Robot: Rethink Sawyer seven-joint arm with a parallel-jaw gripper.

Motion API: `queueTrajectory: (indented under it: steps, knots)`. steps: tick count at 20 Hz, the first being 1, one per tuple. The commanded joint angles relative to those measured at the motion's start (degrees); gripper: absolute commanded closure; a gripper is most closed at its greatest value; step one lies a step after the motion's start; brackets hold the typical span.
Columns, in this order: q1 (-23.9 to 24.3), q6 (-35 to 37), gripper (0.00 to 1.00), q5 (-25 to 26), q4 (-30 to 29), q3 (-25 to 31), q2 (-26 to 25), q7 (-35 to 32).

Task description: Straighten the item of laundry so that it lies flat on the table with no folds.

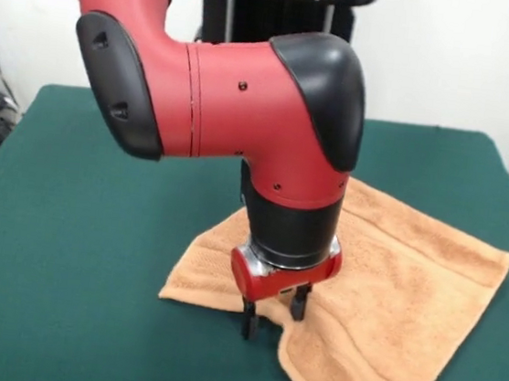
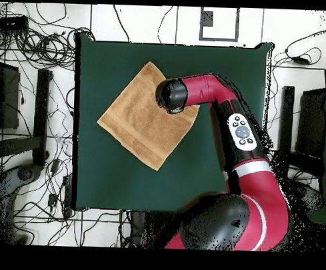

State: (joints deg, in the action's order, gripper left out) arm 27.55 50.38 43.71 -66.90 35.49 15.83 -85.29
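Gripper [image 1: 272,317], fingers wide apart, holds nothing above towel [image 1: 390,289] edge on table [image 1: 67,224]; arm [image 2: 214,89] overhangs towel.

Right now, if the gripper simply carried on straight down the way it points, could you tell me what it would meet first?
Most likely the towel: the gripper points down with its fingers apart over the towel's near edge. One finger may meet bare table instead; depth is unclear.

1 towel [image 1: 390,289], 1 table [image 1: 67,224], 1 robot arm [image 1: 246,107], 1 hand [image 1: 270,318]
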Motion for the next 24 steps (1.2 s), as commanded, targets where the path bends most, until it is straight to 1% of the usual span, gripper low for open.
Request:
queueTrajectory:
  steps: [1,9,15,21,24]
  knots:
    - [-4.6,-1.7,0.00,1.4,6.2,5.9,-6.6,18.0]
    - [-8.7,2.2,0.00,0.6,11.2,5.0,-6.5,17.5]
    - [-11.6,5.3,0.00,-1.1,12.9,4.2,-4.6,15.2]
    - [-14.1,11.4,0.00,-4.3,11.2,2.2,1.9,10.5]
    - [-14.2,14.5,0.00,-6.6,7.3,0.4,7.5,6.2]
